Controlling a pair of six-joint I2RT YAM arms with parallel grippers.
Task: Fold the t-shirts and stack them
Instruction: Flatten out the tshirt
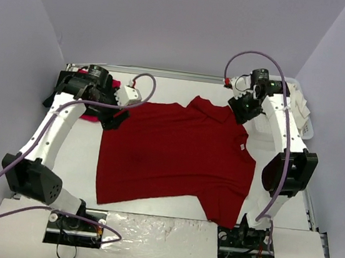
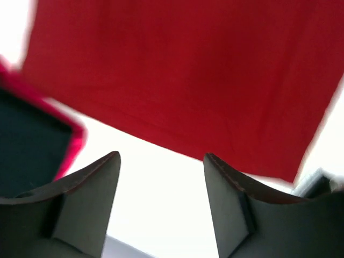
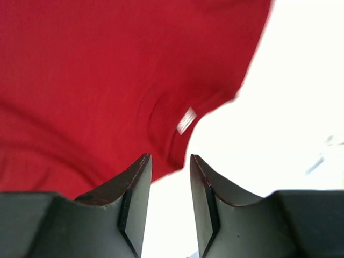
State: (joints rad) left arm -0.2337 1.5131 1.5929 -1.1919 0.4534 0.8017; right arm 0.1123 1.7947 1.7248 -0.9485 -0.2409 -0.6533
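Note:
A dark red t-shirt (image 1: 175,158) lies spread flat on the white table, its small white neck label (image 1: 242,147) toward the right. My left gripper (image 1: 115,120) hovers at the shirt's far left corner, open and empty; in the left wrist view the left gripper (image 2: 161,156) shows bare table between its fingers, just off the hem of the dark red shirt (image 2: 188,75). My right gripper (image 1: 243,109) is above the shirt's far right part, by the collar. The right gripper (image 3: 170,156) stands slightly open with nothing in it, near the label (image 3: 186,120).
A black shirt (image 2: 27,140) with a bright red one (image 2: 75,134) under it lies at the far left, beside the left gripper, the bright red one (image 1: 89,117) peeking out in the top view. A white basket (image 1: 303,117) stands at the far right behind the right arm.

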